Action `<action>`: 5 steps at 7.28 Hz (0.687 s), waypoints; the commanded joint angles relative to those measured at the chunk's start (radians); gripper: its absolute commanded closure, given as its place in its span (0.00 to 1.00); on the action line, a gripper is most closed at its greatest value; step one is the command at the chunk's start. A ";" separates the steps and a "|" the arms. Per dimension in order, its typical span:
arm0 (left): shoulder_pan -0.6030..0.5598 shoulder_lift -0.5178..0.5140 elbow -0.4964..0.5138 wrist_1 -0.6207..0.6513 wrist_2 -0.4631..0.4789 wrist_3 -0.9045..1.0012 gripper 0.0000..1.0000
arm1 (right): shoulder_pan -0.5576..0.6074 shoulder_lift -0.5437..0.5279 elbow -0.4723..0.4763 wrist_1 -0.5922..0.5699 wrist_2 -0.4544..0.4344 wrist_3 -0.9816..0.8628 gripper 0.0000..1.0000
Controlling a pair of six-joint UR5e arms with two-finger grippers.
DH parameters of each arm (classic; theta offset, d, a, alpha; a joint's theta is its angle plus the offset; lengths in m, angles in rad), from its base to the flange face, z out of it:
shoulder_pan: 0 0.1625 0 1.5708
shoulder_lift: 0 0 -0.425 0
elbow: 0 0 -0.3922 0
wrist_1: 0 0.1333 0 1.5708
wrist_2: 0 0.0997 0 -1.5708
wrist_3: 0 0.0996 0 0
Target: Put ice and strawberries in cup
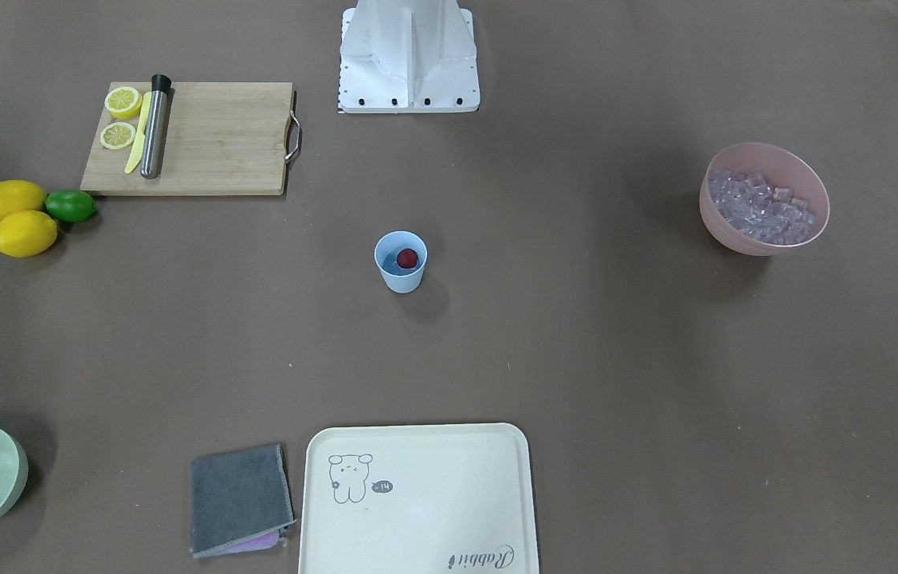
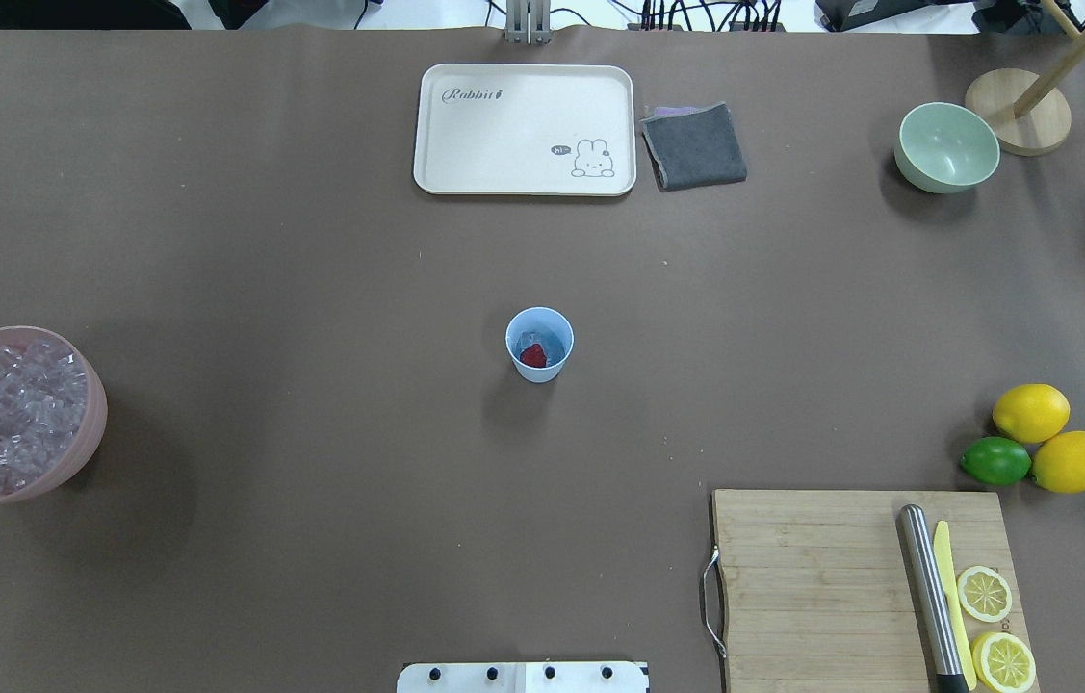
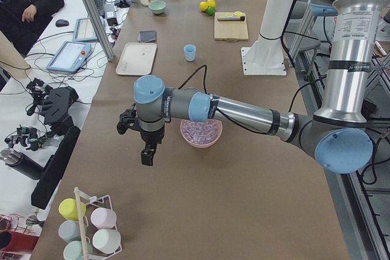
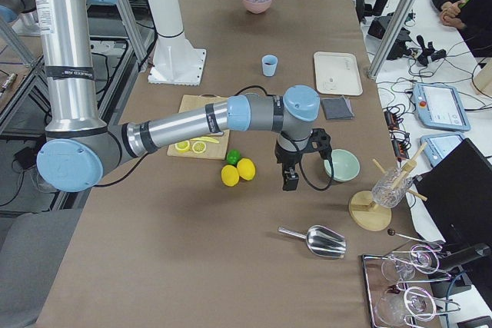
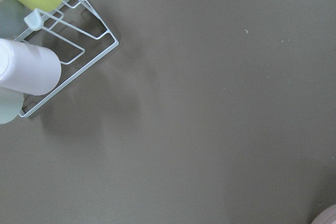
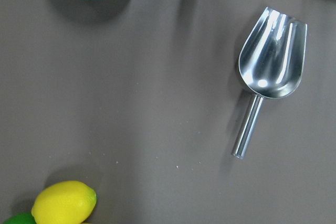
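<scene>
As the table runs from left to right in the overhead view, the items are these.

Pink bowl [image 2: 65, 479], at the left edge: heaped with ice [image 2: 8, 409], small clear glassy cubes, many alike.

Left gripper [image 3: 147, 158], seen only in the left side view: hangs above bare table just beside the pink bowl, fingers pointing down. I cannot tell whether it is parted or closed.

Tray [image 2: 503, 135], cream, far side of the table: printed with a rabbit drawing and lettering.

Cup [image 2: 538, 373], table centre, well apart from everything else: light blue, tapered, upright, wider at the rim. Inside lie one strawberry [image 2: 533, 355], small and red, and one clear cube touching it on the far side.

Cloth [image 2: 696, 144], dark grey, folded, just beside the tray.

Cutting board [image 2: 821, 577], wooden, near right: carries a steel cylinder [image 2: 927, 597], a yellow knife [image 2: 948, 587] alongside it, and two lemon halves [image 2: 984, 593], cut faces up.

Green bowl [image 2: 946, 146], pale, far right.

Lemons [image 2: 1030, 412], two whole, with a lime [image 2: 995, 461] touching them, beyond the board.

Right gripper [image 4: 290, 182], seen only in the right side view: hangs between the lemons and the green bowl, near a metal scoop [image 6: 270, 61]. Again I cannot tell its state.
</scene>
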 commanded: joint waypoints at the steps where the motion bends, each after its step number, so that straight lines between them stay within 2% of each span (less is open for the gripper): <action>1: -0.050 0.079 0.014 -0.102 0.016 0.089 0.03 | 0.038 -0.027 0.004 -0.008 -0.001 -0.052 0.00; 5: -0.044 0.110 -0.003 -0.104 0.009 -0.052 0.02 | 0.060 -0.046 0.015 -0.002 -0.013 -0.056 0.00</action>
